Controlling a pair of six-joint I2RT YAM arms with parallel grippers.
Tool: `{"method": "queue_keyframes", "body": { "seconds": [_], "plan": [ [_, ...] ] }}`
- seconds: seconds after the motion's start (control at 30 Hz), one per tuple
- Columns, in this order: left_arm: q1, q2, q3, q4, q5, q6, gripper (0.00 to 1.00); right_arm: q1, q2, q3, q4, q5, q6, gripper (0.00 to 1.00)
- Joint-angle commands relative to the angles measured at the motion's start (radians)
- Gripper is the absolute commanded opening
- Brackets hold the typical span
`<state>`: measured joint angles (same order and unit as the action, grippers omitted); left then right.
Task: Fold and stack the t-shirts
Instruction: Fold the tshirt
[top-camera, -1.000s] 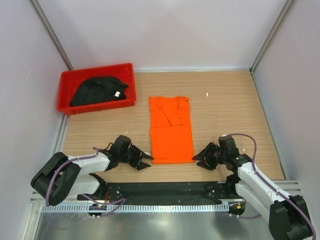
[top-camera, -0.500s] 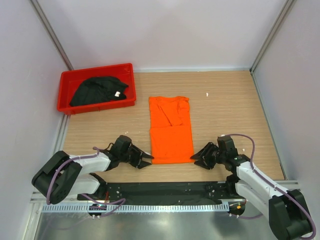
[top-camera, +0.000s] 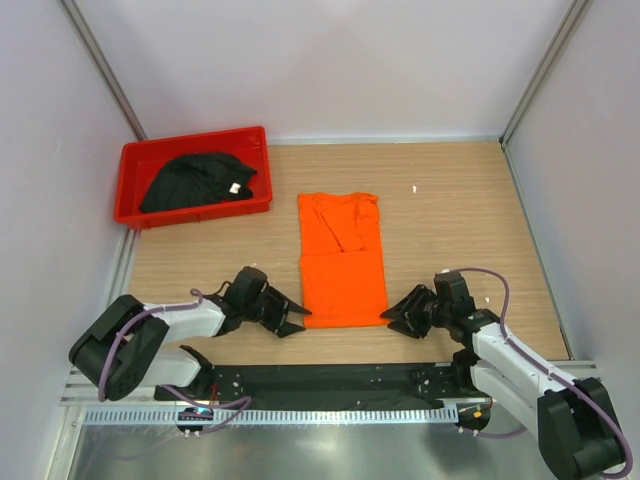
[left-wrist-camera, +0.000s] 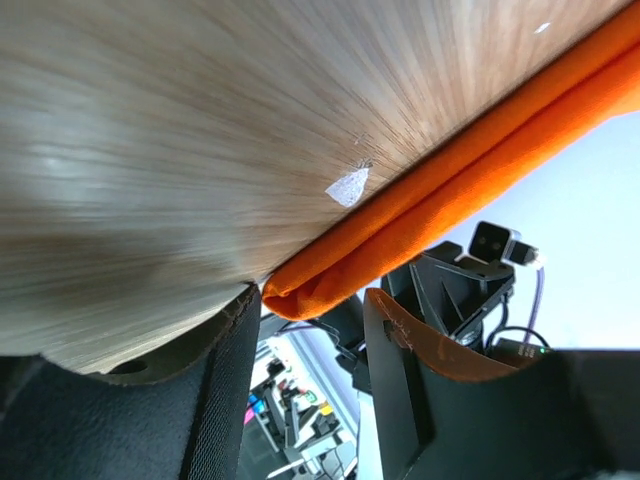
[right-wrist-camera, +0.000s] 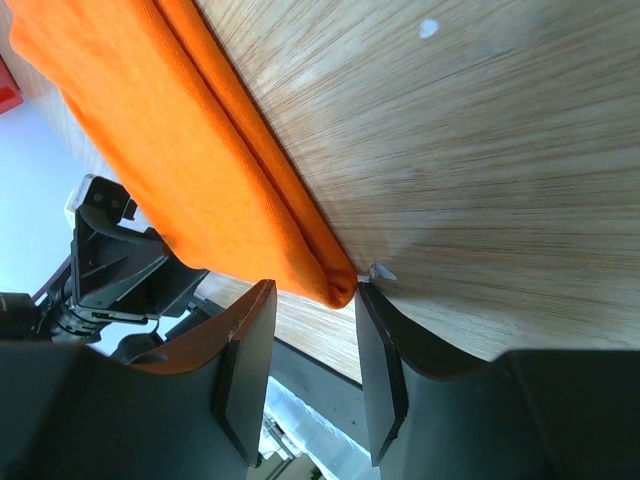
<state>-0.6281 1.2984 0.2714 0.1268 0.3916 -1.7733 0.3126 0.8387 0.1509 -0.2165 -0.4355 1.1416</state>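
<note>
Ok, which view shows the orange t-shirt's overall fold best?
Top external: the whole orange t-shirt lies flat as a long folded strip. The wrist views show only one layered near corner each, at the left fingers and at the right fingers.

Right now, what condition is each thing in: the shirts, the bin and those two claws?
orange t-shirt: folded into a long strip, lying flat.
black t-shirt: crumpled, not folded.
red bin: holds the black t-shirt.
left gripper: open, astride the strip's near left corner.
right gripper: open, astride the near right corner.
</note>
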Motion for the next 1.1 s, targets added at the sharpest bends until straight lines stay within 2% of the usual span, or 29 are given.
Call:
{"method": "queue_keyframes", "body": {
  "seconds": [0.0,0.13,0.47,0.9,1.0,1.07],
  "plan": [
    [-0.015,0.071,-0.003,-0.179,-0.048,0.060,0.48,0.005,0.025,-0.030,-0.043,0.089,-0.009,0.44],
    [-0.024,0.125,0.025,-0.199,-0.033,0.072,0.45,0.005,0.030,-0.033,-0.041,0.092,-0.009,0.43],
    [-0.024,0.072,0.012,-0.273,-0.082,0.051,0.44,0.005,0.045,-0.031,-0.035,0.096,-0.008,0.42],
    [-0.022,0.101,-0.001,-0.243,-0.096,0.029,0.43,0.008,0.085,-0.028,-0.009,0.092,-0.010,0.39],
    [-0.022,0.102,-0.008,-0.243,-0.102,0.026,0.40,0.008,0.082,-0.030,-0.007,0.093,-0.008,0.39],
    [-0.022,0.090,-0.017,-0.243,-0.111,0.023,0.35,0.008,0.080,-0.033,-0.007,0.098,-0.008,0.39]
  ]
}}
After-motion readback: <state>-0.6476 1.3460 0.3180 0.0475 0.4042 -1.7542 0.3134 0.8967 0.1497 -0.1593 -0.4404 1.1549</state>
